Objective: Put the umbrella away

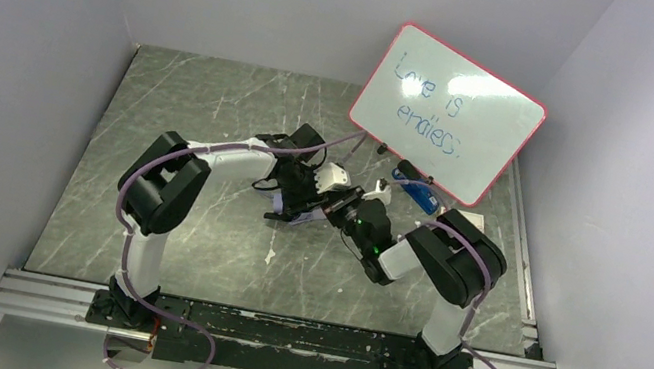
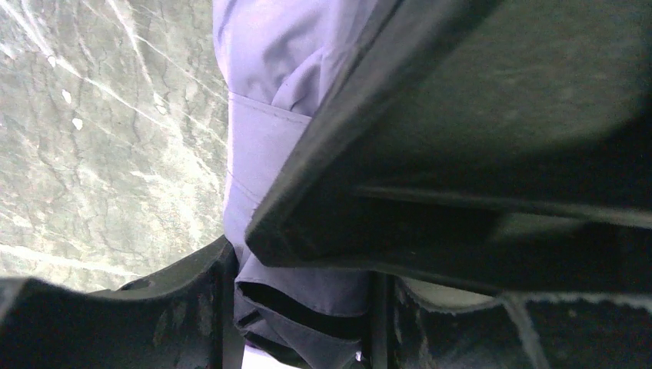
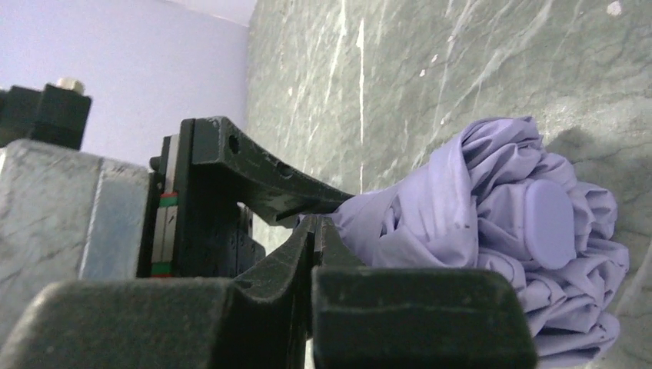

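At the near edge, the 2 arms are bent inward so that both wrists meet over the middle of the table (image 1: 212, 124). The umbrella (image 3: 492, 231) is found there, lying on the stone surface as a loose, crumpled lavender bundle that is collapsed but not yet wrapped tight. The right gripper (image 3: 332, 219) is seen fully closed, and a fold of the lavender fabric appears to be pinched at its fingertips. The left gripper (image 1: 302, 190) is set partly closed around the body of the bundle, with fabric pressed against both fingers, so the umbrella is judged to be held from 2 sides. The step in hand is taken to be gathering the canopy so that it can be rolled and strapped. For this to be done well, the left hold should be kept firm as an anchor while the pinched fold is drawn snugly around the bundle; only cloth should be pulled, since a thin rib could be bent if caught. The pull should be kept low and short, so that the fabric is not torn from the 2nd grip. Farther back, a whiteboard (image 1: 447, 114) is propped against the rear right corner, not far behind the work.
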